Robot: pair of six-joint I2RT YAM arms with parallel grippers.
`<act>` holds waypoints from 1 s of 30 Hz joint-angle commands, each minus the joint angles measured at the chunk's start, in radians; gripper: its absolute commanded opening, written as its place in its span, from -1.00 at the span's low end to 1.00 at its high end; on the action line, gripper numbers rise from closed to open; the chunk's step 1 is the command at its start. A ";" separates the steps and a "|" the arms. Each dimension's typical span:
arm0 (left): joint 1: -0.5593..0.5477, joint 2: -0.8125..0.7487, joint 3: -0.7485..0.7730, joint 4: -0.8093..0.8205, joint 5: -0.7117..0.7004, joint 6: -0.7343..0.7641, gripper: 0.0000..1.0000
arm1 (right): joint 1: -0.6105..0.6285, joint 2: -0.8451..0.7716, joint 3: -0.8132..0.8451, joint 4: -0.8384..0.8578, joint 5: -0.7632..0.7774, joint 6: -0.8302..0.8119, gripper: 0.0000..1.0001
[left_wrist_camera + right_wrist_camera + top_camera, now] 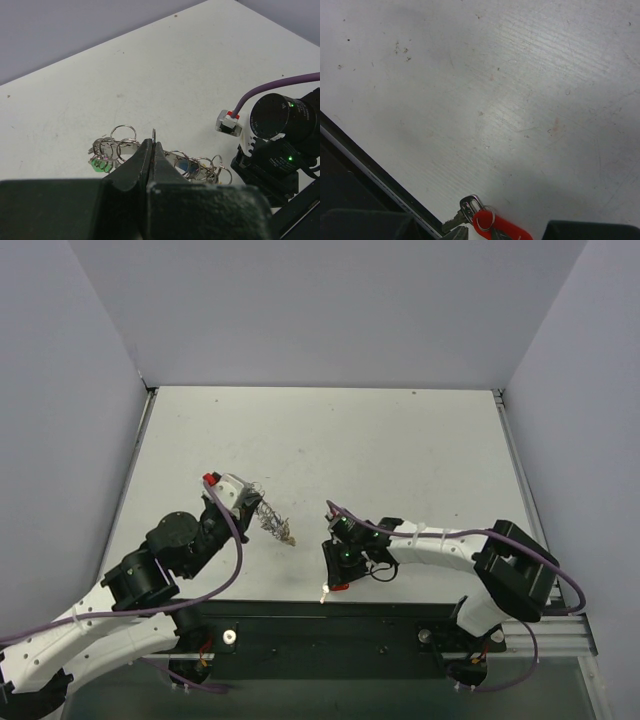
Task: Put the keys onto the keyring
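Keyring [272,521] is clamped tight in the left gripper [152,147], held over the near-left part of the tabletop [350,440], and a green key [96,163] and a blue key [183,163] look to be hung on it already. The red key [500,229] is found at the near edge, between the right gripper [332,575] jaws. Whether it's gripped can't be told, so it's likely left to thread.

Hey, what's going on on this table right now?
The left arm's fingers are pinched shut on the keyring, which already carries a green key and a blue key. The right arm's fingers are down at the table's near edge around a red key; whether they grip it isn't clear.
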State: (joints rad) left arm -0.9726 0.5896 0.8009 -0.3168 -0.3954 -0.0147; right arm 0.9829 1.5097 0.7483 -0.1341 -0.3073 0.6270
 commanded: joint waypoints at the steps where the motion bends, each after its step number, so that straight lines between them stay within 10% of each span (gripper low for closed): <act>1: 0.000 -0.024 0.047 0.055 0.004 -0.007 -1.00 | -0.003 0.026 0.046 -0.052 0.004 0.019 -0.48; 30: -0.001 -0.019 0.050 0.047 -0.002 -0.010 -1.00 | -0.069 0.093 0.108 0.022 0.043 -0.024 -1.00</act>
State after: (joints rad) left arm -0.9726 0.5755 0.8009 -0.3191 -0.3893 -0.0185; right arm 0.9417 1.6436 0.8474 -0.0944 -0.2928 0.6487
